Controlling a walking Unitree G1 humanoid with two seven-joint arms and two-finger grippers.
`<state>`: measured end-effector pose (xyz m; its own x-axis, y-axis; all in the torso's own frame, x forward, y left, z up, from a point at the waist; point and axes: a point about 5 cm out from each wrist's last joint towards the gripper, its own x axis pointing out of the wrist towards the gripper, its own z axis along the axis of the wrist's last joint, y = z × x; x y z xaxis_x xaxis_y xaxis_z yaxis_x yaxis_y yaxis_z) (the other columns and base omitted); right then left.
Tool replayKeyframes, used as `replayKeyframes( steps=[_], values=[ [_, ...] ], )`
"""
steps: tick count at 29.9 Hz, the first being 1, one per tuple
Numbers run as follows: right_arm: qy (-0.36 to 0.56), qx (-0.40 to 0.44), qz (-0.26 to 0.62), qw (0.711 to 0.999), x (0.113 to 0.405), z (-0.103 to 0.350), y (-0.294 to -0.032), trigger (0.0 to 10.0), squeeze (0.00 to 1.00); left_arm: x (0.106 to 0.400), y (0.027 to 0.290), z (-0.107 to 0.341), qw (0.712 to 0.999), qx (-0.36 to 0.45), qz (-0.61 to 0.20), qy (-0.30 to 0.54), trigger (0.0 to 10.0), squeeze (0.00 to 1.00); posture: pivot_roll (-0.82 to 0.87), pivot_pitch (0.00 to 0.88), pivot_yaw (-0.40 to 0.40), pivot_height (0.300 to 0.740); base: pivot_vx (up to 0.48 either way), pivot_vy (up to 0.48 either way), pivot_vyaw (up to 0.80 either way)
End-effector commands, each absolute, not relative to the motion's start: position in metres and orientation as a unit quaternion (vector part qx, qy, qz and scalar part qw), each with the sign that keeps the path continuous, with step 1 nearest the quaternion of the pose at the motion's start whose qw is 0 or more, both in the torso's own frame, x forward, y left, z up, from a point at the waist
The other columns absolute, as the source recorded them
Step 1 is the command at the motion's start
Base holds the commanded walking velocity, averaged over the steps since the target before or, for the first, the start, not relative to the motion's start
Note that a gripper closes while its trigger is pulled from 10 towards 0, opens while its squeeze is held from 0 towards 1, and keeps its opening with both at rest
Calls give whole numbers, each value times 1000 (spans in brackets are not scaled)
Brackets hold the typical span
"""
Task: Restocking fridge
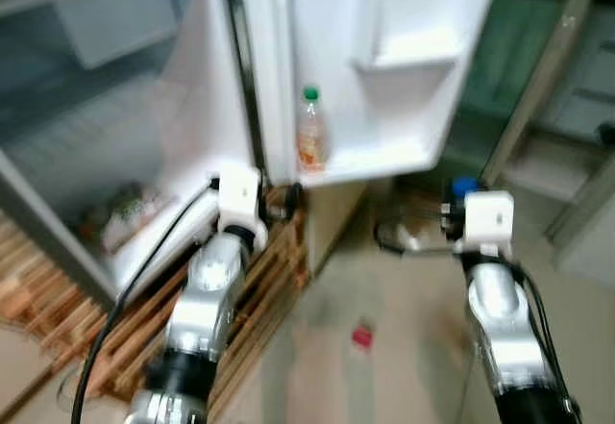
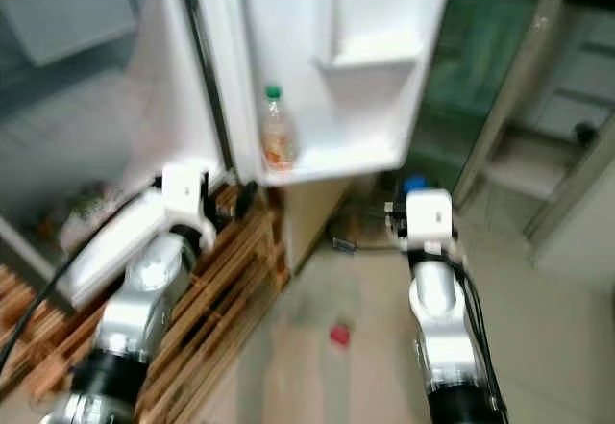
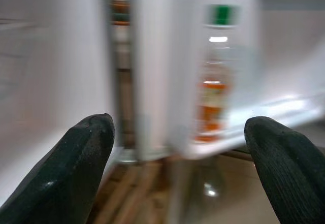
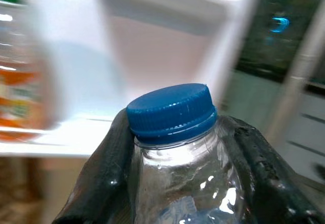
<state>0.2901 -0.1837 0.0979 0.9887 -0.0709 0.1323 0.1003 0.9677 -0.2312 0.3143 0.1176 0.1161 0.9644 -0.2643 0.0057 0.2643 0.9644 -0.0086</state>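
Gripping a clear bottle (image 4: 172, 148) with a blue cap (image 4: 170, 109), the right gripper (image 4: 175, 183) has its two fingers (image 4: 104, 178) closed on the body just below the neck, which leaves the cap free and keeps the bottle upright for setting down. In the head views this arm reaches forward over the floor (image 1: 404, 347), below and to the right of the open fridge door (image 1: 384, 59), with the cap just showing past the wrist.

On the door's bottom shelf (image 1: 375, 164), at its left end, stands an orange-labelled bottle (image 1: 309, 136) with a green cap. The rest of that shelf looks bare, so I judge it the likely place for the held bottle, beside the one already there.

The left gripper (image 3: 177, 158) hangs with fingers spread wide and empty, pointed at the hinge edge of the door and the orange-labelled bottle, low over a wooden pallet (image 1: 259, 280) on which the fridge (image 1: 115, 107) appears to rest. A small red scrap (image 1: 361, 336) lies on the floor between the arms. Everything is blurred, so finer detail cannot be told.
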Motion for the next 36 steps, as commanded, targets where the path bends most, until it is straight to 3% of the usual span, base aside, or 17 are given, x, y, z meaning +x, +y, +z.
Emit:
replayKeyframes(
  steps=[1,10,13,22,34,36],
  values=[
    [-83,-117,-29,989,293,106,-174,0,0,315,123,115,992,-2,-123,1,10000,0,-143,0,22,740,412,-240,556],
    [-100,-122,-19,987,293,112,-171,0,0,313,122,117,992,-11,-123,-5,10000,0,-141,0,18,740,412,-160,509],
    [-165,-165,-9,972,293,141,-166,0,0,313,122,118,992,-14,-127,-11,10000,0,-143,0,18,740,0,0,0],
    [-239,-171,29,955,286,173,-140,0,0,313,117,119,990,-16,-140,-13,10000,0,-151,0,19,740,0,0,0],
    [-268,-185,116,938,297,178,-117,0,0,313,119,123,989,-9,-144,-22,10000,0,-121,0,26,740,0,0,0],
    [-279,-216,155,923,302,172,-107,0,0,311,123,126,990,-3,-141,-29,10000,0,-91,0,26,740,0,0,0]
  ],
)
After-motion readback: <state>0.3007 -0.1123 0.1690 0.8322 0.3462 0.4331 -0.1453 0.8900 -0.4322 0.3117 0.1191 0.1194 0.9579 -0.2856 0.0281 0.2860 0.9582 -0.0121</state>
